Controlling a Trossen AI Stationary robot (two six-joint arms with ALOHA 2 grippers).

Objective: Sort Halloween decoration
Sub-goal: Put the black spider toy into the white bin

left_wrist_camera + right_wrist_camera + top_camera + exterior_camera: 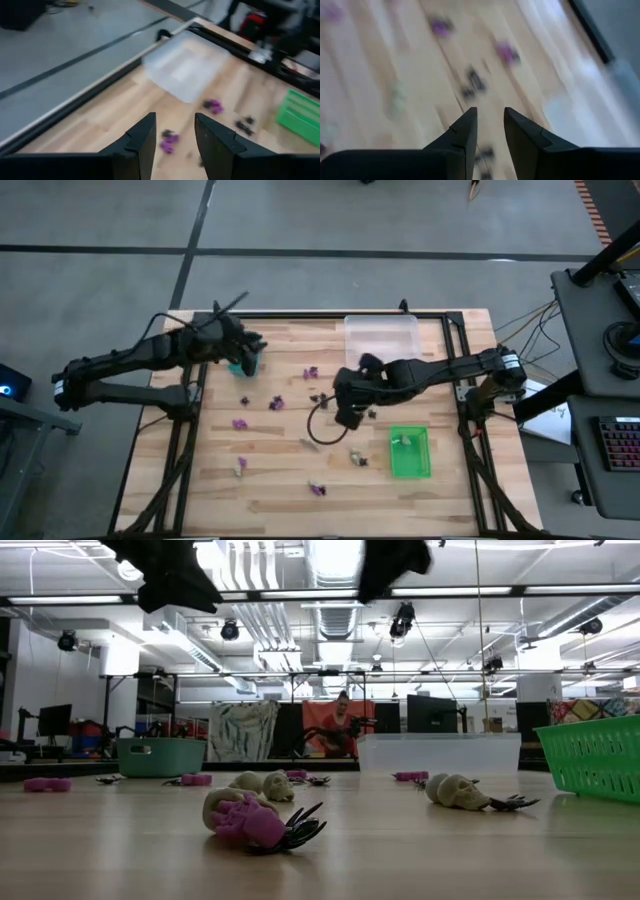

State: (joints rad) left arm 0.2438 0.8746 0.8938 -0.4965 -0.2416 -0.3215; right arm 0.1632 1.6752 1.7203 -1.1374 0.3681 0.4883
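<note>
Small Halloween decorations lie scattered on the wooden table (270,480): purple ones (311,371) (240,423), black ones (318,396) and pale skulls (455,790). One pale piece (403,440) lies in the bright green tray (410,452). My left gripper (175,120) hangs open and holds nothing, above the teal tray (243,366) at the far left. My right gripper (490,112) hovers over mid-table (350,416), its fingers a narrow gap apart with nothing between them. Black pieces (475,80) lie on the table below it.
A clear tray (380,335) stands at the far edge, right of centre. A black cable loop (313,427) hangs by my right arm. A black frame (195,410) borders the table. In the low view a person sits far behind the table.
</note>
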